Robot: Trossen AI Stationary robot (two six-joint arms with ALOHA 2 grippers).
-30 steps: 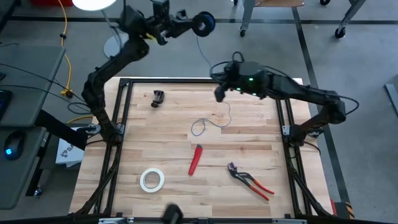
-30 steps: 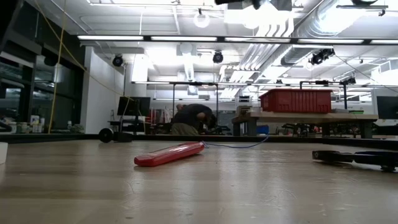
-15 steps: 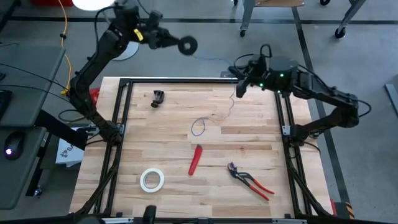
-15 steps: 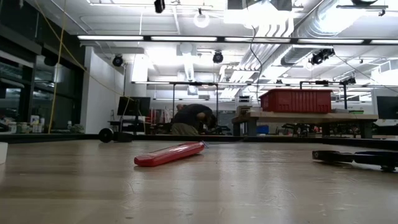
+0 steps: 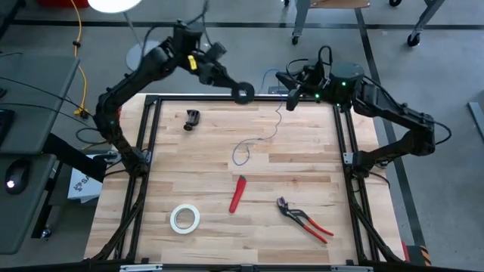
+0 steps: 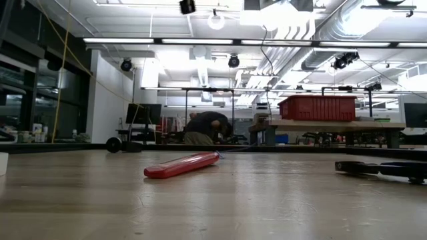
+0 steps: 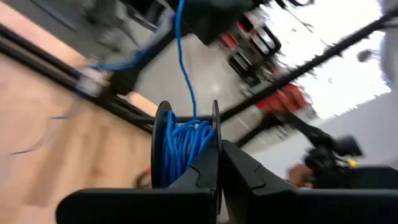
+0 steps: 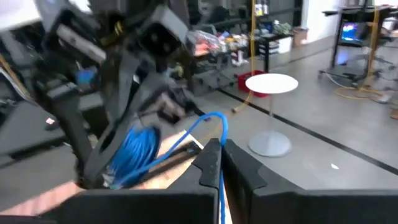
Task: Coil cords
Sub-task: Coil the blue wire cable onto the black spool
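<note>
Left gripper (image 5: 240, 94) at 12 o'clock over the table's (image 5: 302, 181) far edge, clamped on the black spool (image 7: 183, 146). Right gripper (image 5: 288, 100) at 1 o'clock, pinched on the blue wire (image 5: 257, 143); its loose loop lies near table centre. Strand between grippers hard to trace; left wrist view blurred.

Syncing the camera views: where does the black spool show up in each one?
High view: spool at the table's far edge, in the left gripper.
Low view: not in it.
Left wrist view: spool centre, wound blue.
Right wrist view: spool lower left.
Shared landmark: the blue wire running off it.
</note>
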